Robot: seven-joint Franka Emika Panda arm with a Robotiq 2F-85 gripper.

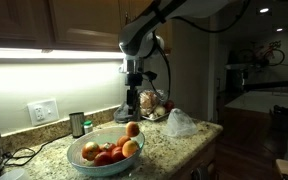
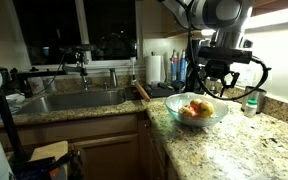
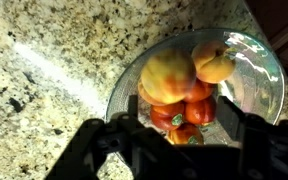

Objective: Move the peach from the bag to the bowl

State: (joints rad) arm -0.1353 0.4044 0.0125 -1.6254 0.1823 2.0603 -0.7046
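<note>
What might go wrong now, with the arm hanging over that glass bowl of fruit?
1. The clear glass bowl has room to spare, but the large orange-yellow peach falling toward it may roll off the pile as it lands.
2. The open gripper hangs close above the fruit; a sideways move before lifting might knock a piece out.
3. In an exterior view the bowl sits near the front edge of the speckled granite counter, so any escaped fruit may drop to the floor.
</note>
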